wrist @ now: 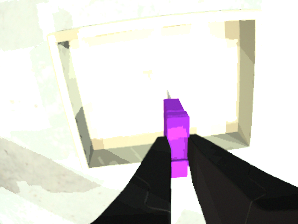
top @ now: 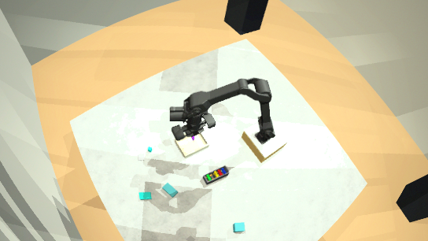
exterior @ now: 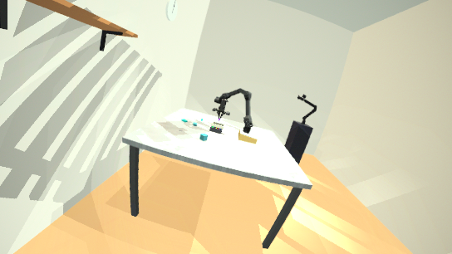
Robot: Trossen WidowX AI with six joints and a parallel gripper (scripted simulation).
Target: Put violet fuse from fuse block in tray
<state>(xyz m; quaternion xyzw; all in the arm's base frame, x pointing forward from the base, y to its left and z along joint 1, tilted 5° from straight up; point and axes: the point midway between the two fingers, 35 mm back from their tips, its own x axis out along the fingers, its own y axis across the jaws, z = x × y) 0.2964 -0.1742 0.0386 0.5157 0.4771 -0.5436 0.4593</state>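
Observation:
My gripper [wrist: 176,144] is shut on the violet fuse [wrist: 176,135], which stands upright between the two dark fingers. In the wrist view the fuse hangs over the inside of the cream tray [wrist: 160,83]. In the top view the gripper [top: 193,135] holds the fuse [top: 193,138] above the tray [top: 192,145], over its far edge. The fuse block [top: 214,176] with its green, yellow, red and blue fuses lies apart, toward the front right of the tray. In the exterior view the gripper [exterior: 219,116] is small, above the block [exterior: 214,128].
The arm's base stands on a tan block [top: 263,146] right of the tray. Several cyan cubes [top: 170,190] lie on the table in front, one small cube [top: 149,149] at the left. Dark stands [top: 245,13] are at the table's corners.

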